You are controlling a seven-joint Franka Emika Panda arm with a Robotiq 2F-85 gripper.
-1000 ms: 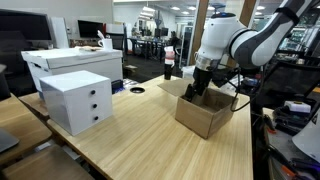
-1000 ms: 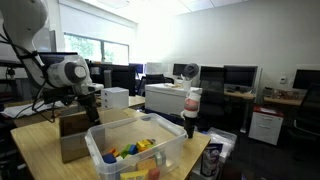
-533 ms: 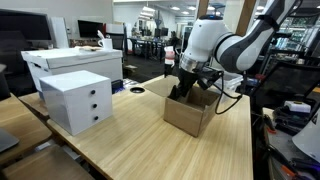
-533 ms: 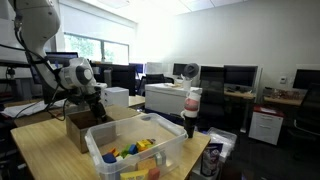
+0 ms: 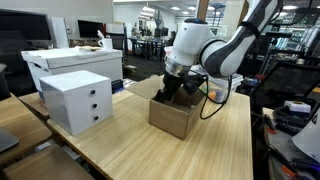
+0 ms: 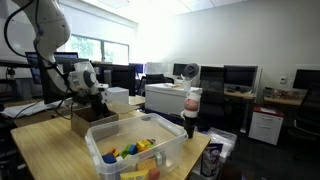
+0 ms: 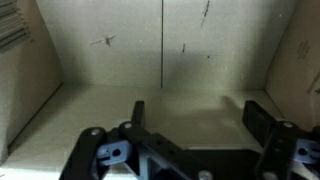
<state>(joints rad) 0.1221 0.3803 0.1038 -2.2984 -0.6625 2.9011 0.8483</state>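
Sitting down inside the open cardboard box [image 5: 170,117], the pincer [image 7: 196,112] is seen released. Both fingers [image 7: 137,116] are spread wide and nothing is clamped between them. The pincer is pressed against a wall of the box, which is sliding along with it.

Location: the box is stood upright on the wooden table [image 5: 120,150] with a flap folded outward. A white drawer unit [image 5: 78,100] is placed at 9 o'clock of it, well apart. In an exterior view the box [image 6: 90,124] is set just beside a clear plastic bin [image 6: 172,150] holding coloured toys.

Box relative to pincer, wrist view:
- A seamed panel [image 7: 162,40] is faced at 12 o'clock; whether it is floor or wall cannot be told.
- Side walls are seen at 9 and 3 o'clock, each apart from the nearer finger.
- The pincer is held close against one wall, and the part of the interior that shows is empty.

Handling, as judged:
- The box is expected to be light.
- Corrugated card is stiff along edges and corners, but the wall panels can be flexed or crushed by a hard pinch.
- The surface is matte, so little slip is expected.
- Being empty, it is easily skidded across the table by any sideways push from inside.

Best hold: the top edge of 1 wall, near a corner, with 1 finger inside and 1 outside. The flaps are a poor choice, since they fold.
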